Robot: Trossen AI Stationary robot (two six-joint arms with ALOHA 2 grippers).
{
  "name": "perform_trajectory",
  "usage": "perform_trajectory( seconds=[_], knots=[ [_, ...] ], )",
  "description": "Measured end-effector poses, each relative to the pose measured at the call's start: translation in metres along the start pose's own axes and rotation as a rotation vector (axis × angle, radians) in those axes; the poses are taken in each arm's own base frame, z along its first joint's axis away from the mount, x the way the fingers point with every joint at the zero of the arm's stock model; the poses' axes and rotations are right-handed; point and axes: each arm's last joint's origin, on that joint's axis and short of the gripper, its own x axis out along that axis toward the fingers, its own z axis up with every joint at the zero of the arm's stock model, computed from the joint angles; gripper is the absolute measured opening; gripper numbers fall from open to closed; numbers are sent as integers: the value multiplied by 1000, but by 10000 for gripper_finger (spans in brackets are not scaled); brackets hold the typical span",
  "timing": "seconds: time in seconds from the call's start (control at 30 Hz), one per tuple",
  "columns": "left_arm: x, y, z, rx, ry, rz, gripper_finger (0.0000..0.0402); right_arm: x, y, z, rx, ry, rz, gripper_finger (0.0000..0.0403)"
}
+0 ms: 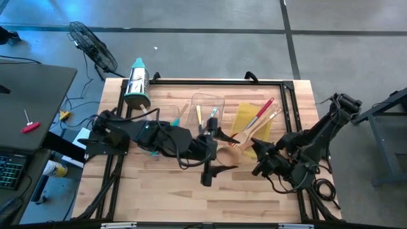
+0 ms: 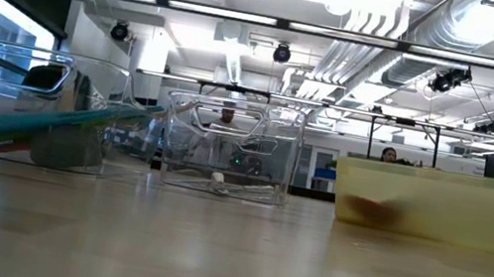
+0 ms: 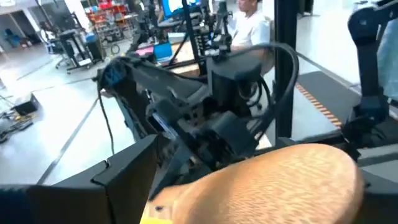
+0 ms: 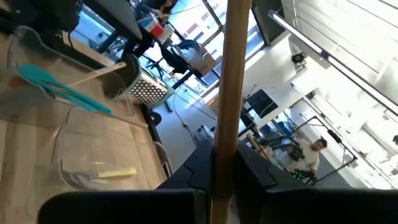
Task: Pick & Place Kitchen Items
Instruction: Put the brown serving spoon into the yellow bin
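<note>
Wooden table [image 1: 191,197] carries a yellow bin [image 1: 247,121] just ahead of the right gripper [image 1: 259,152], whose fingers pinch a wooden utensil [image 4: 225,93]. Left gripper [image 1: 219,152], beside the clear bin [image 1: 208,108], stands spread, a wooden spoon bowl [image 3: 280,186] right before it.

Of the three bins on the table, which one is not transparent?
The yellow bin, nearest the right arm. The other two bins, the middle one and the one by the steel cylinder, are clear plastic; this one is tinted yellow.
</note>
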Motion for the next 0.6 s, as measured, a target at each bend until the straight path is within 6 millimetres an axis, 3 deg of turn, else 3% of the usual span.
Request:
perform_trajectory(
  seconds=[0.17,0.33,0.6],
  knots=[
    [-8,-8,5,-8,-15,-17,315,0,-2,-1,-16,-4,4,26],
    [-19,-18,11,-27,-32,-34,315,7,2,-8,-151,11,-5,26],
    [-56,-40,24,-20,-34,-9,315,30,6,-23,-327,91,-57,26]
  ],
)
